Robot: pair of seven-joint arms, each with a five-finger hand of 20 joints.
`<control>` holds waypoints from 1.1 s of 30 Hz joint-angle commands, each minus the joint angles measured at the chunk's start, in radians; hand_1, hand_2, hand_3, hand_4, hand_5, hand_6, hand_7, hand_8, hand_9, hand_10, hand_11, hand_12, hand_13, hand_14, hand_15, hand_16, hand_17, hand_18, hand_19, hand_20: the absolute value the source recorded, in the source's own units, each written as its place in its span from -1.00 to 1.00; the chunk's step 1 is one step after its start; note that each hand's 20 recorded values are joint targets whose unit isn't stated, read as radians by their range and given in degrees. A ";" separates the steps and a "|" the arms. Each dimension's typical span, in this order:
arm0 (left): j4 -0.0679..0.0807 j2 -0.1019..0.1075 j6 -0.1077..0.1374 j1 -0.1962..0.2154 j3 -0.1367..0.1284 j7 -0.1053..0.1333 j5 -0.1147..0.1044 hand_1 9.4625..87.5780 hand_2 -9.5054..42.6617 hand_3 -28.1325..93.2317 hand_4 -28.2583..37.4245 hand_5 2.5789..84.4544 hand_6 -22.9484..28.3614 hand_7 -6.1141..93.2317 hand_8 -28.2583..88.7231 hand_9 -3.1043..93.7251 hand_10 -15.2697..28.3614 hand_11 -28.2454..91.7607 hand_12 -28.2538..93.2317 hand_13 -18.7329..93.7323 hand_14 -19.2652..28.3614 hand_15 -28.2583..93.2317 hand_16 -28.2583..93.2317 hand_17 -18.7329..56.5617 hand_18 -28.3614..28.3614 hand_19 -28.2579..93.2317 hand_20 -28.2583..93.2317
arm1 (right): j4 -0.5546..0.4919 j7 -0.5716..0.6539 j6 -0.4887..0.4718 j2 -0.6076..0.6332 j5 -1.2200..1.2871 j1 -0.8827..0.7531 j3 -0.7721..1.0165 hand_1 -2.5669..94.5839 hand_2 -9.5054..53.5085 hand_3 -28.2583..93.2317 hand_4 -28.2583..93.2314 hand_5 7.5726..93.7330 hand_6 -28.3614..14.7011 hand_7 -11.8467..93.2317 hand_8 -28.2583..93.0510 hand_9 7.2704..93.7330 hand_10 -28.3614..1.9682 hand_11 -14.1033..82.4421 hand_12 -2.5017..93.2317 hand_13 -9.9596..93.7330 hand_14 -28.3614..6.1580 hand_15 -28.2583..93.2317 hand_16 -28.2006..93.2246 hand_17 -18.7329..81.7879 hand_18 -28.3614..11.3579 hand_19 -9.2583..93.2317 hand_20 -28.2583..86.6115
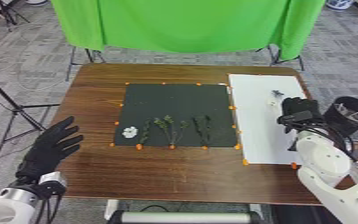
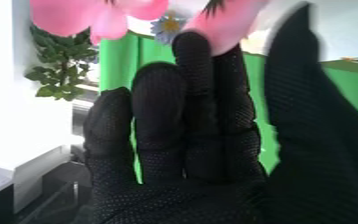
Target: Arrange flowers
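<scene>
A dark, round, open-topped container (image 1: 348, 119) stands just beside the right hand (image 1: 302, 111), close on its outer side, leaving little room there. Between the 2 hands lies an oblong black mat (image 1: 175, 102) on the brown wooden table (image 1: 94, 100), with small orange markers (image 1: 232, 107) around its border. To its right is a long white sheet (image 1: 262, 127), reaching under the right hand. A bright green cloth (image 1: 189, 25) hangs behind the table's far edge, and a black tripod stand (image 1: 17, 107) is on the floor to the left.

The slender green leafy sprigs (image 1: 168, 127) lie along the mat's near part, their long axes running mostly near to far, with some leaning. A white ruffled flower (image 1: 129, 132) lies at the mat's near left corner. Farther than the right hand, a small blue-grey flower (image 1: 278, 93) rests on the sheet.

In the right wrist view, broad, smooth pink petals (image 2: 224, 22) are at the fingertips, beside a blue daisy-like flower with a yellow centre (image 2: 168, 25). The right hand's knitted black fingers are straight and mostly together, the thumb apart; whether they grip the petals, I cannot tell. The left hand (image 1: 44, 150) is raised at the table's left, fingers spread apart.
</scene>
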 commanded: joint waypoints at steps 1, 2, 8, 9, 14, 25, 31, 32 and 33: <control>-0.009 -0.009 -0.002 0.016 -0.002 -0.005 0.001 -0.58 -0.64 0.62 -0.88 -0.41 0.00 -0.46 -0.71 -0.43 0.27 -0.20 -0.28 -0.30 0.50 -0.03 -0.54 -0.77 0.81 0.19 -0.41 | -0.006 -0.008 -0.058 0.013 -0.006 -0.017 0.030 -0.02 -1.00 0.82 -1.00 0.17 0.49 0.20 -0.56 0.64 0.58 -0.27 0.05 0.45 0.41 0.62 0.07 -0.10 -0.56 0.77 0.35; -0.009 -0.008 -0.003 0.018 -0.002 -0.003 0.000 -0.58 -0.64 0.62 -0.88 -0.41 0.00 -0.46 -0.71 -0.43 0.27 -0.20 -0.28 -0.30 0.50 -0.03 -0.54 -0.77 0.81 0.19 -0.41 | -0.006 -0.011 -0.020 0.017 -0.009 -0.022 0.029 0.00 -1.00 0.84 -1.00 0.21 0.50 0.20 -0.55 0.66 0.61 -0.27 0.06 0.48 0.46 0.59 0.10 -0.08 -0.56 0.77 0.34; -0.010 -0.009 -0.001 0.019 -0.002 -0.003 0.000 -0.58 -0.64 0.62 -0.88 -0.41 0.01 -0.46 -0.71 -0.43 0.26 -0.20 -0.28 -0.30 0.51 -0.03 -0.54 -0.77 0.81 0.19 -0.41 | 0.022 -0.043 0.081 0.018 -0.032 -0.004 0.007 0.06 -1.00 0.84 -1.00 0.43 0.53 0.17 -0.53 0.83 0.65 -0.32 0.06 0.61 0.54 0.52 0.13 -0.01 -0.54 0.78 0.32; -0.010 -0.008 0.001 0.021 -0.002 0.000 -0.001 -0.58 -0.65 0.62 -0.88 -0.41 0.00 -0.46 -0.71 -0.43 0.26 -0.20 -0.28 -0.30 0.51 -0.03 -0.54 -0.77 0.81 0.19 -0.41 | 0.018 -0.041 0.101 0.016 -0.028 -0.003 0.007 0.07 -1.00 0.85 -1.00 0.45 0.52 0.16 -0.52 0.84 0.65 -0.33 0.07 0.62 0.55 0.51 0.13 0.00 -0.54 0.78 0.32; -0.012 -0.009 0.003 0.025 -0.006 0.000 -0.001 -0.58 -0.64 0.62 -0.88 -0.41 0.01 -0.46 -0.71 -0.43 0.26 -0.20 -0.28 -0.30 0.50 -0.03 -0.54 -0.77 0.81 0.19 -0.41 | -0.009 -0.053 0.128 0.009 -0.037 0.020 0.002 0.07 -1.00 0.86 -1.00 0.47 0.52 0.15 -0.54 0.86 0.66 -0.34 0.07 0.63 0.56 0.51 0.13 0.01 -0.54 0.78 0.32; -0.013 -0.012 0.006 0.026 -0.001 0.006 -0.003 -0.58 -0.65 0.62 -0.88 -0.41 0.00 -0.46 -0.71 -0.43 0.26 -0.20 -0.28 -0.30 0.50 -0.03 -0.54 -0.77 0.81 0.19 -0.41 | -0.083 0.053 -0.139 0.003 -0.046 0.024 0.042 -0.16 -1.00 0.83 -1.00 0.27 0.47 0.10 -0.54 0.54 0.43 -0.12 -0.19 0.47 0.38 0.62 0.02 -0.06 -0.58 0.80 0.34; -0.017 -0.012 0.015 0.041 -0.012 0.011 -0.007 -0.58 -0.65 0.62 -0.88 -0.41 0.00 -0.46 -0.71 -0.43 0.26 -0.20 -0.28 -0.30 0.51 -0.03 -0.54 -0.77 0.81 0.19 -0.41 | -0.101 0.035 -0.258 0.003 -0.007 -0.009 0.102 -0.38 -1.00 0.94 -1.00 -0.10 0.26 -0.05 -0.81 0.02 0.10 -0.10 -0.46 0.15 0.07 0.71 -0.08 -0.20 -0.62 0.78 0.39; -0.018 -0.011 0.015 0.043 -0.013 0.013 -0.008 -0.58 -0.65 0.62 -0.88 -0.41 0.00 -0.46 -0.71 -0.43 0.26 -0.20 -0.28 -0.30 0.51 -0.03 -0.54 -0.77 0.81 0.19 -0.41 | -0.100 0.027 -0.264 0.003 0.002 -0.011 0.103 -0.38 -1.00 0.94 -1.00 -0.10 0.25 -0.06 -0.81 0.01 0.09 -0.10 -0.46 0.15 0.07 0.71 -0.08 -0.20 -0.63 0.78 0.39; -0.017 -0.011 0.014 0.042 -0.012 0.013 -0.008 -0.58 -0.65 0.62 -0.88 -0.41 0.00 -0.46 -0.71 -0.43 0.26 -0.20 -0.28 -0.30 0.51 -0.03 -0.54 -0.77 0.81 0.19 -0.41 | -0.097 0.027 -0.280 0.001 0.010 -0.005 0.099 -0.38 -1.00 0.94 -1.00 -0.10 0.23 -0.09 -0.80 0.02 0.09 -0.11 -0.47 0.15 0.08 0.71 -0.09 -0.21 -0.63 0.77 0.40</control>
